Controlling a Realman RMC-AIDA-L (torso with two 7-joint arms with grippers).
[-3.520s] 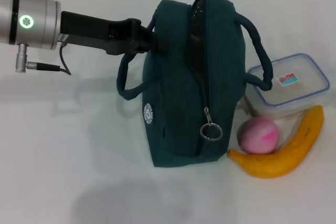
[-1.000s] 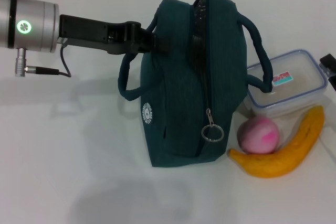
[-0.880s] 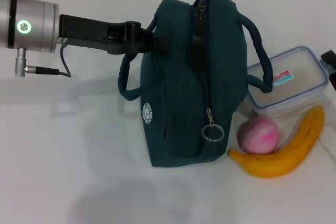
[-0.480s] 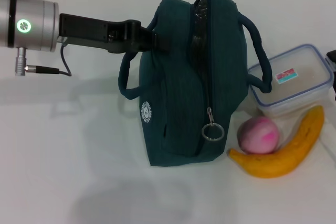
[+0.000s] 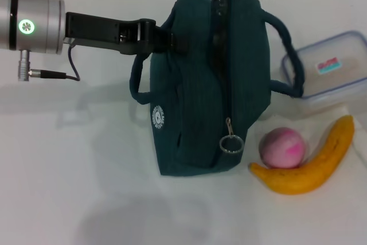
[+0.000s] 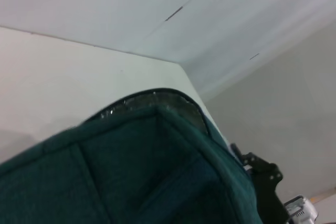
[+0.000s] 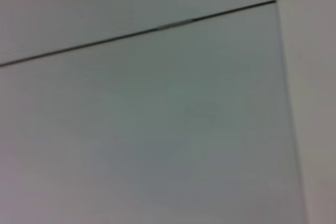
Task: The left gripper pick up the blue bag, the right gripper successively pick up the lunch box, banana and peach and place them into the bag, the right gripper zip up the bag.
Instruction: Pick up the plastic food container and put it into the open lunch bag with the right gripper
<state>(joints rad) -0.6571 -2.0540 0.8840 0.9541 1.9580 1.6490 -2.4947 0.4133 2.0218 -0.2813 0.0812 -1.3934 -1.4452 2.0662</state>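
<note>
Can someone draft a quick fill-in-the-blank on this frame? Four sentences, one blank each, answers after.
1. The left gripper holds the blue bag by one of its loop ____.
2. The peach sits between the bag and the ____.
3. The ring zipper pull hangs at the bag's end nearer the ____.
4. The lunch box carries a small label on its ____.

Missing words: handles; banana; peach; lid

Left arm (image 5: 103, 30) black; silver cylindrical wrist (image 5: 31, 22), green ring light, thin cable.
</note>
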